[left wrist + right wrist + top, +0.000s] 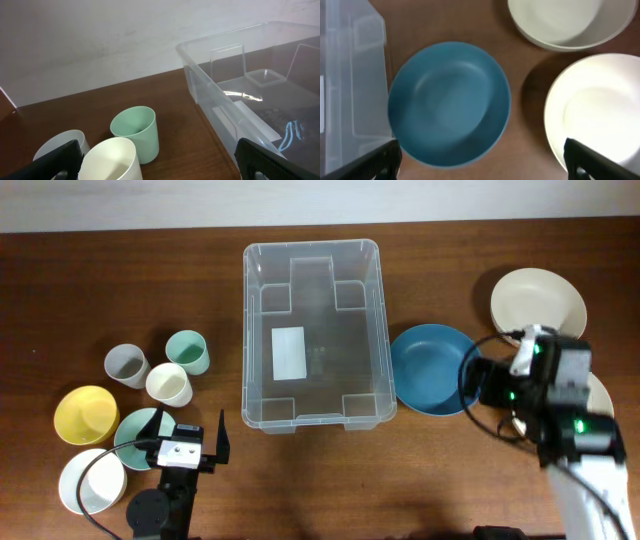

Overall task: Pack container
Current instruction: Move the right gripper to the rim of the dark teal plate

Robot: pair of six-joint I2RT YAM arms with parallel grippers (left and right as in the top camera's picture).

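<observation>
- Since the container point(340, 365) is thin clear plastic and stands empty, I judge it light, stiff at its moulded ridges, springy along the walls, and slick. The rolled rim at a short end looks the best place to pinch it, should it need shifting.
- It sits open-topped mid-counter point(60, 270), between the two arms, with a white label on its base.
- On the left arm's side of the container stand three cups: a grey cup point(127, 365), a mint cup point(187, 352) and a cream cup point(169, 384).
- Beyond those cups, farther from the container, lie three bowls: a yellow bowl point(86, 414), a white bowl point(85, 485) and what seems a pale teal bowl point(135, 428), partly hidden beneath the left fingers point(50, 165).
- On the right arm's side are three more: a blue bowl point(430, 370) just beside the container's long wall, and farther out a cream bowl point(537, 300) and a second white bowl point(592, 110).
- Count: one container, three cups, six bowls.
- The left fingers are spread wide and hold nothing, near the cups. The right fingers point(585, 165) are likewise wide apart and empty, above the blue bowl.
</observation>
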